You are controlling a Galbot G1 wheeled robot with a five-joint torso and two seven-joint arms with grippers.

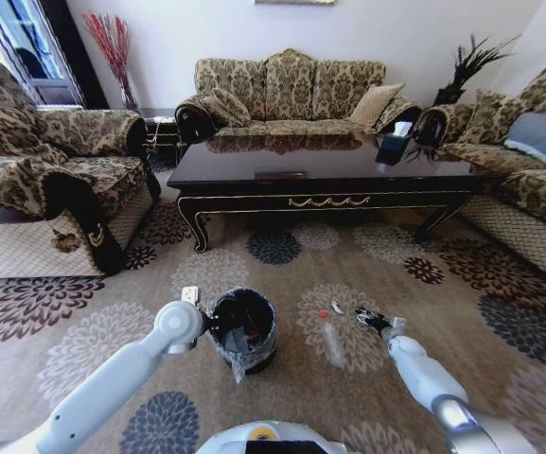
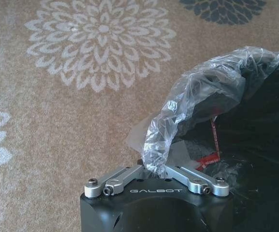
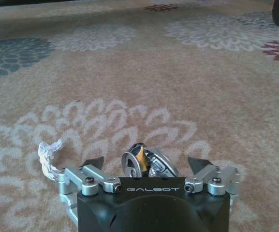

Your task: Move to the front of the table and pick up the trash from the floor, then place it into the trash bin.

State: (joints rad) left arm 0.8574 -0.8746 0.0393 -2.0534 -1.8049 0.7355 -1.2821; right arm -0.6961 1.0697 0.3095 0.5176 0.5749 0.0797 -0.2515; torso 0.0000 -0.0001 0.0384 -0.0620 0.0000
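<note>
Lying on the floor [image 1: 282, 397] before the table [image 1: 329, 165], a crumpled shiny scrap [image 3: 146, 163] was framed between the spread fingers of the right gripper [image 3: 146, 166], untouched. A white paper twist [image 3: 47, 155] was seen beside it. The trash bin's [image 1: 244, 326] liner [image 2: 187, 106] was pinched by the left gripper [image 2: 154, 169].

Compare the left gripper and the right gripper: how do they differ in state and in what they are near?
The left gripper is shut on the clear liner at the rim of the trash bin, while the right gripper is open. The left gripper is beside the bin; the right gripper is low over the floor, around a small shiny scrap, with crumpled white paper beside it. Both point down toward the carpet.
</note>
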